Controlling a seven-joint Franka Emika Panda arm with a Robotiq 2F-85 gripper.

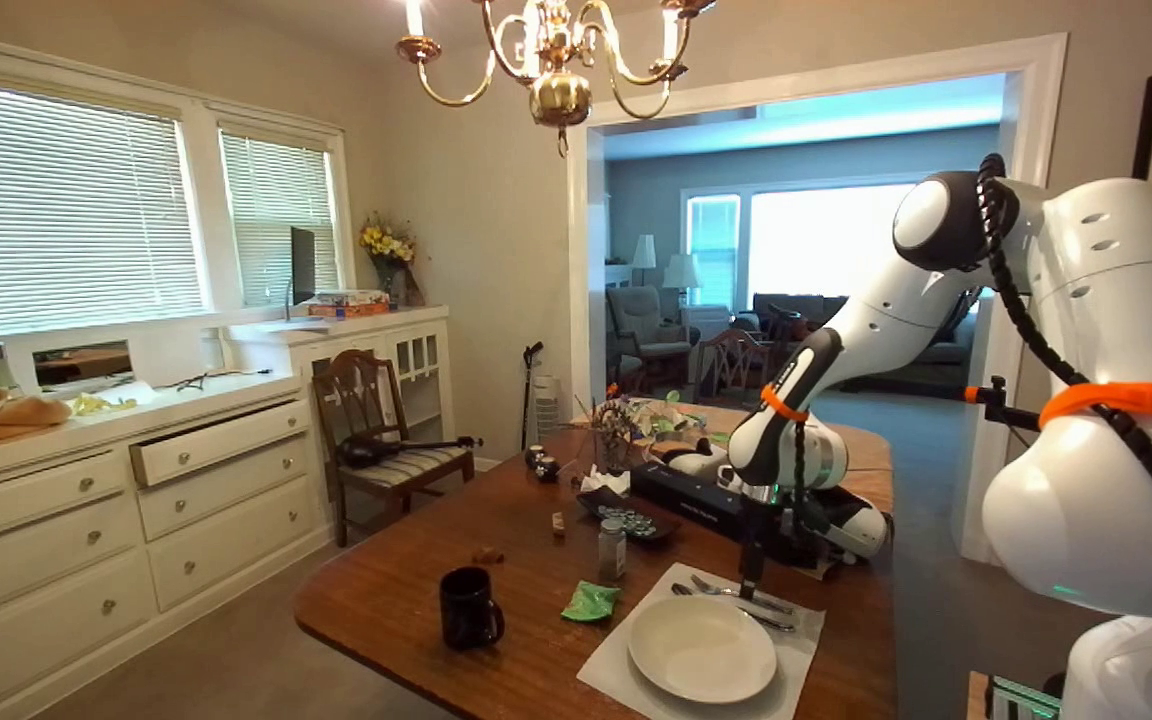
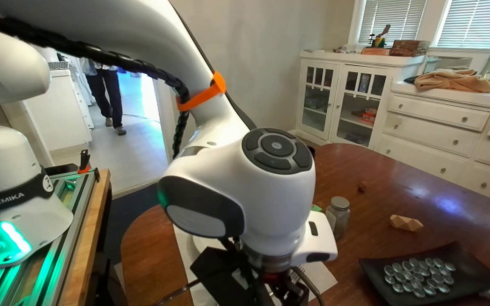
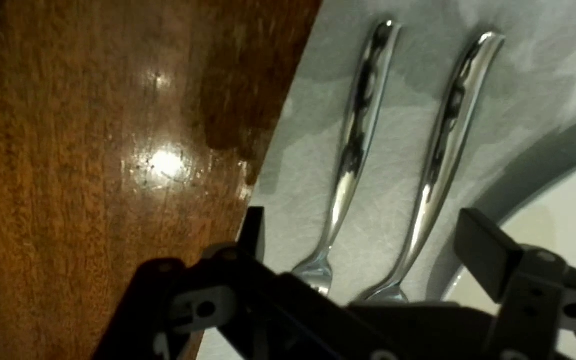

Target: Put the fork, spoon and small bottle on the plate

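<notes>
On a pale placemat [image 1: 801, 655] lie the fork [image 3: 354, 150] and the spoon [image 3: 443, 150], side by side beside the white plate [image 1: 702, 650]. My gripper [image 3: 368, 240] is open above them; in the wrist view both utensils run between its spread fingers, with nothing gripped. The right finger [image 3: 488, 255] overlaps the plate's edge in that view. Gripper parts hide the fork's tines and the spoon's bowl there. The small bottle [image 1: 612, 550], clear with a grey lid, stands upright on the table beyond the placemat, and shows in both exterior views.
A black mug [image 1: 468, 608] and a green packet [image 1: 591, 601] are on the table near the placemat. Farther off sit a black dish [image 2: 372, 274] holding several glass beads, a wooden block [image 2: 405, 222] and a long black box [image 1: 691, 505].
</notes>
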